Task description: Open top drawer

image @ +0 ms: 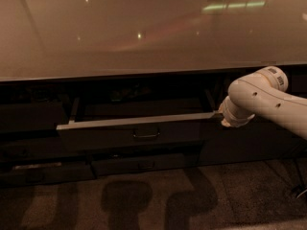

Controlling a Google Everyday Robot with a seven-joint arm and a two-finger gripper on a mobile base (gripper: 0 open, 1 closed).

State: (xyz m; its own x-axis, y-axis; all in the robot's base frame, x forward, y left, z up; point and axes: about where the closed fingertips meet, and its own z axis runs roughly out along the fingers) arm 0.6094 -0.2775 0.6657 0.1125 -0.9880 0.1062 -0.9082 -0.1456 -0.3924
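The top drawer (96, 137) is a wide dark grey front under the counter. It stands pulled partly out, with its pale top edge showing and side rails at both ends. Its small loop handle (146, 135) is centred on the front. My white arm (254, 99) reaches in from the right. My gripper (218, 115) is at the drawer's right end, level with the top edge of the front, and is mostly hidden behind the wrist.
A glossy beige counter top (144, 28) overhangs the drawers. A narrower, shorter drawer front (144, 166) sits shut below the open one. A dark cabinet panel (249, 145) is to the right under my arm. Speckled floor (144, 200) lies in front.
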